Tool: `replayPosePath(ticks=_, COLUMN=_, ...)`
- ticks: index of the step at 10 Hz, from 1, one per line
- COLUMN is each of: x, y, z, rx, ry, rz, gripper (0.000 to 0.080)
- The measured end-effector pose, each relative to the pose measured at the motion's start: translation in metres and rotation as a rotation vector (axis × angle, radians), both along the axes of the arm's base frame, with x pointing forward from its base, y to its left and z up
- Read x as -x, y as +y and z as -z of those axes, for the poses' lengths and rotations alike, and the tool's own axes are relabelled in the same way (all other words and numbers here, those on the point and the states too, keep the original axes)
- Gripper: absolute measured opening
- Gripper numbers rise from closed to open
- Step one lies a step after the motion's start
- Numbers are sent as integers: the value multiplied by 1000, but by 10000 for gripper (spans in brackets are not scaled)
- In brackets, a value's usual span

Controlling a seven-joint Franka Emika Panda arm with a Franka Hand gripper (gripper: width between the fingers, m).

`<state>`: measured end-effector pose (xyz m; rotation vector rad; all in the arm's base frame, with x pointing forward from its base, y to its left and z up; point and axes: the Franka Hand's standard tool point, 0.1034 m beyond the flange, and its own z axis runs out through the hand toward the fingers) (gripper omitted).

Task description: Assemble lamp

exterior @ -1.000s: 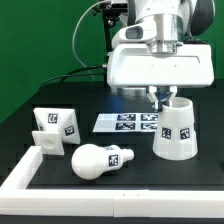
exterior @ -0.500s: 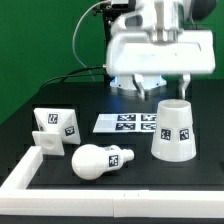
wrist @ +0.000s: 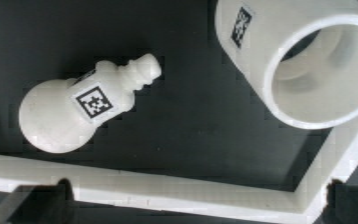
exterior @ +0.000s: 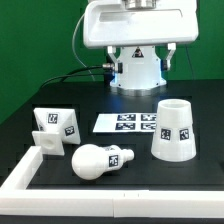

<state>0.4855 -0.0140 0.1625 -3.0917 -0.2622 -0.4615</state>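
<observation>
The white tapered shade [exterior: 175,128] stands on the black table at the exterior view's right, wide end down. The rounded bulb [exterior: 98,160] lies on its side in front, and the blocky base [exterior: 52,130] sits at the left. My gripper [exterior: 146,55] hangs high above the table, well clear of every part, open and empty. In the wrist view the bulb [wrist: 83,103] and the shade's open mouth [wrist: 309,60] lie far below, with my two fingertips [wrist: 41,203] wide apart at the picture's edge.
The marker board [exterior: 130,123] lies flat between the base and the shade. A long white rail [exterior: 28,178] borders the table's front and left sides and also shows in the wrist view [wrist: 176,175]. The robot's pedestal [exterior: 135,72] stands behind.
My gripper has risen up and to the left from the shade's rim to high above the table. The shade stays standing where it was; the bulb and base have not moved.
</observation>
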Motion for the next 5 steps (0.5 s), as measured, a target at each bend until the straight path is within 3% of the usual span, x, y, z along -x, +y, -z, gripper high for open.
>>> replayPosePath(ticks=1, x=2, y=-5, z=3, rx=-5, ry=23, rz=-15, gripper=699)
replayPosePath(ticks=3, x=-9, y=-53, z=0, rx=-32, ry=98, rz=59, gripper=699)
replayPosePath(ticks=5, x=-5, y=-84, z=16, rx=-41, ry=130, rz=133, gripper=699)
